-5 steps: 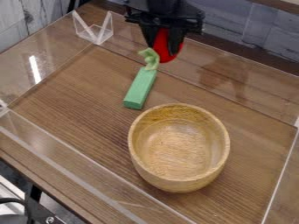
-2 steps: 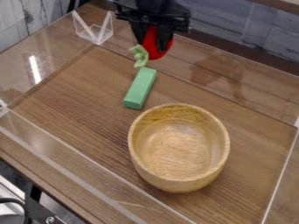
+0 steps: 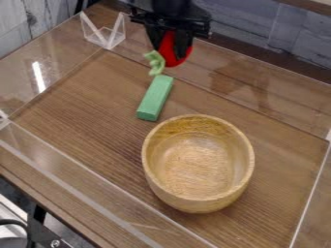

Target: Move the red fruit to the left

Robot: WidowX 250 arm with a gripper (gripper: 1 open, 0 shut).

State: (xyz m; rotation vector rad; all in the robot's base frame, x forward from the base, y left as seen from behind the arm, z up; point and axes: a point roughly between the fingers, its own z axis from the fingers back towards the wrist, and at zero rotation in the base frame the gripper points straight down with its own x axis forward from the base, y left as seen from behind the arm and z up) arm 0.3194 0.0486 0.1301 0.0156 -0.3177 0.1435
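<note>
Overall, we view the tabletop (image 3: 80, 108) from above, with the wooden bowl (image 3: 198, 164) nearest us. Beyond it, the pincer (image 3: 171, 43) is closed on the red fruit (image 3: 168, 48), which lies directly between its tips, beside the upper end of the green block (image 3: 155, 98). We judge leftward carrying to be the coming move.

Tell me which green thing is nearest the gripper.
The leafy stem on the red fruit, right by the gripper; the green block lies farther off, flat on the table beside the bowl.
</note>
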